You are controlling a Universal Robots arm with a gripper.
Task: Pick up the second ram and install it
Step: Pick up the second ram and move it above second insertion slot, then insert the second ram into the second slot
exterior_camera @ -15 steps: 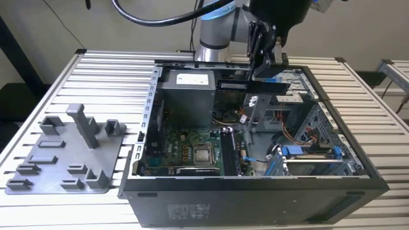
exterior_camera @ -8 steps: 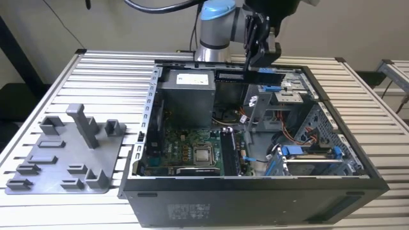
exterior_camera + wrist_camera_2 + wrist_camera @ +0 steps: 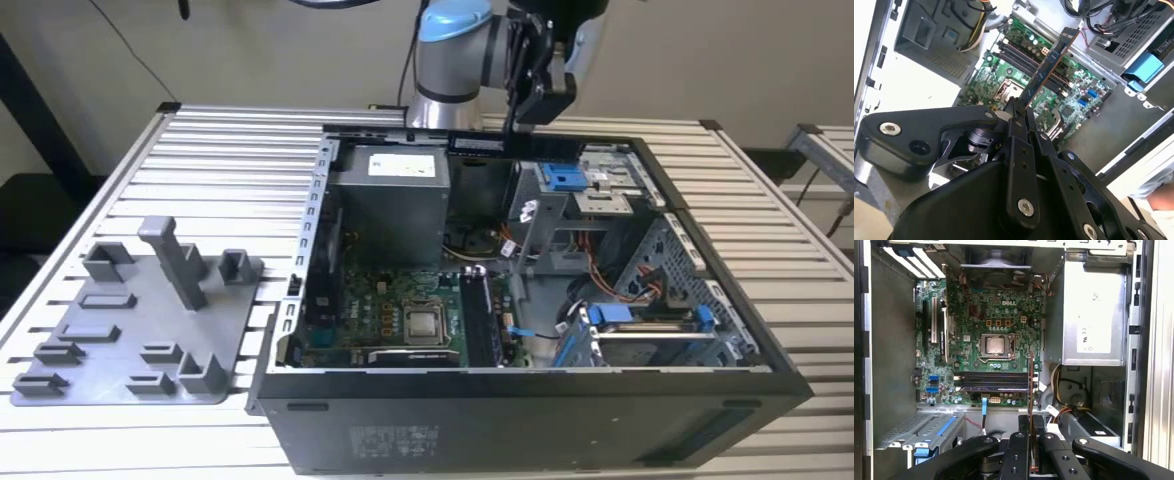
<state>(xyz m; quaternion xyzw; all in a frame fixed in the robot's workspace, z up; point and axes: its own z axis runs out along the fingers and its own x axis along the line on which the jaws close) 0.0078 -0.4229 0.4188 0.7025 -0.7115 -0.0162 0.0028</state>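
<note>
The second ram (image 3: pixel 1048 67), judged light, stiff and fragile, is clamped across its flat faces by the gripper (image 3: pixel 1018 107), above the twelve-o'clock rim of the case (image 3: pixel 534 420) in the exterior view.

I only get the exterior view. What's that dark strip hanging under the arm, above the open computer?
Observer: It is the second ram. In the second wrist view the jaws are shut on its flat faces.
Operator: What does it look like up close?
Observer: It is a dark board, and one long edge looks gold-coloured.
Operator: Is it plugged in?
Observer: No. In the first wrist view it shows edge-on, crosswise to the long black sockets on the green motherboard.
</note>
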